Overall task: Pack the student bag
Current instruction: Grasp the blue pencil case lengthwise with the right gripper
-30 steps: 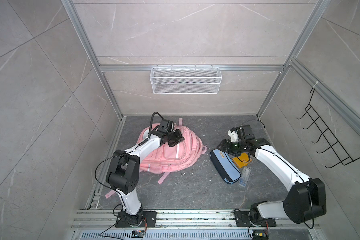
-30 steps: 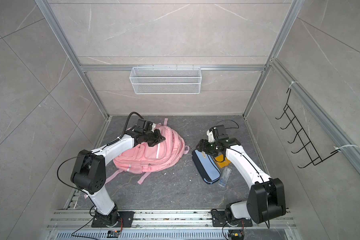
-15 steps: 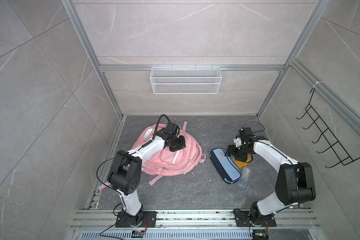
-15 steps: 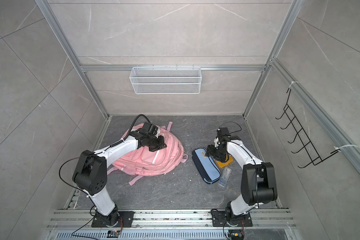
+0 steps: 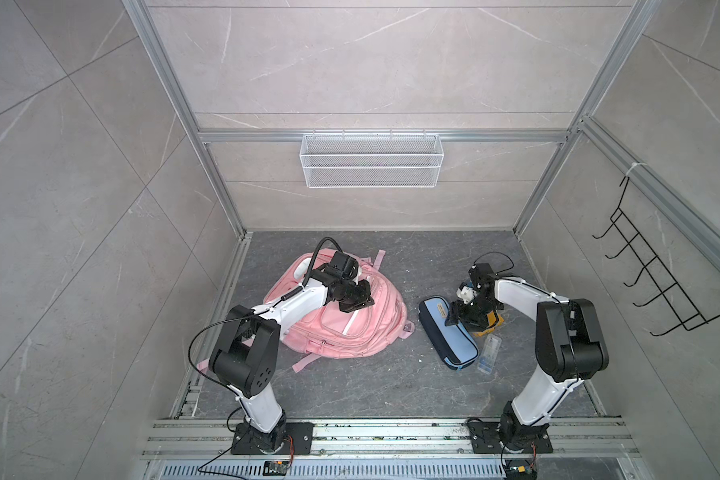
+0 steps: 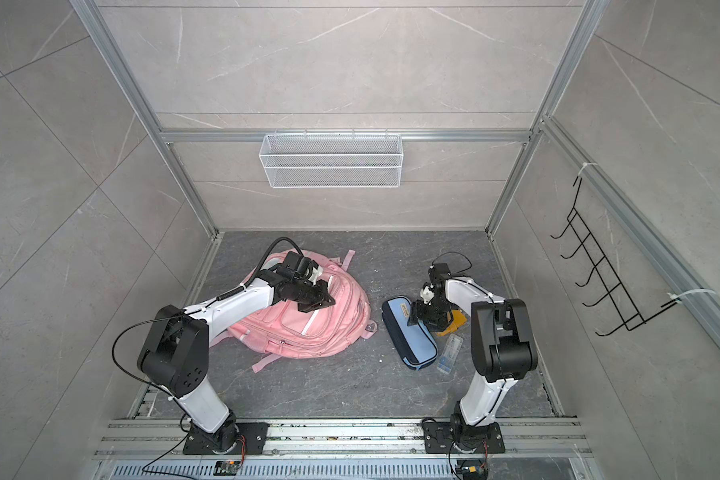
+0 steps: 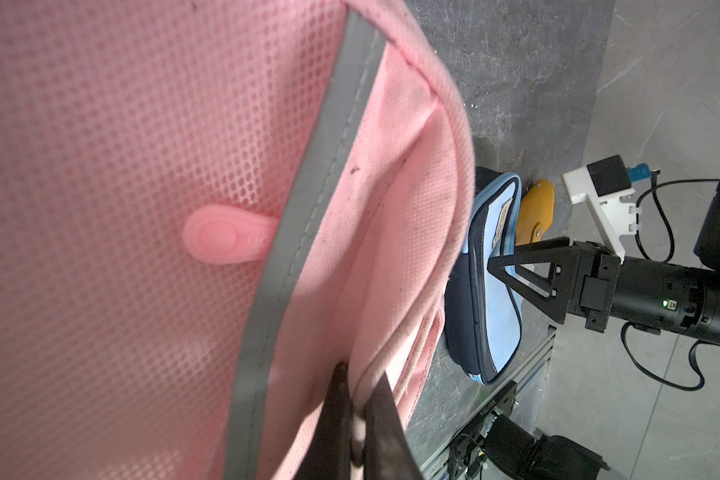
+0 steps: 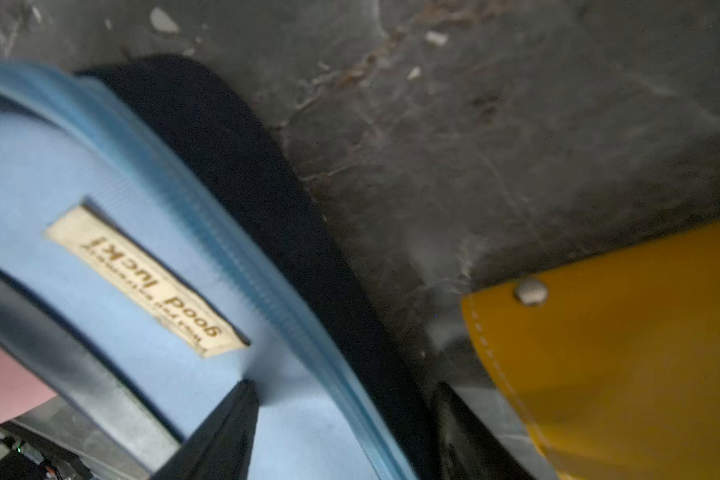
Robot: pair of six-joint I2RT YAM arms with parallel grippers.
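Student bag: the pink student bag [image 5: 350,332] lies flat on the grey stone-like floor [image 5: 391,382], left of the middle in both top views. Its right edge is just beside the pencil case [image 5: 454,338].
Left gripper: the left gripper [image 7: 356,395] is clenched on a pink fabric edge of the bag. Only the left wrist view shows this pinch closely.
Right gripper: the right gripper [image 8: 346,395] has its jaws apart, astride the zipped edge of the case. One finger [image 8: 225,432] lies over the light-blue top, the other stands beside the navy side wall.
Only in the top views: a clear plastic box [image 5: 489,351] beside the case, a white wire basket [image 5: 371,166] on the back wall and a black hook rack [image 5: 649,282] on the right wall.
Only in the left wrist view: the bag's pink mesh [image 7: 121,145], a grey strip [image 7: 308,208] and a soft pink zip pull [image 7: 225,239].
Writing: a cream label [image 8: 142,282] on the case reads "good luck!". The smaller line under it is too blurred to read.
Materials: the bag is woven fabric. The case is soft, long and rounded. The yellow pouch [image 8: 620,353] is smooth, with pale stitching and a metal snap [image 8: 531,291].
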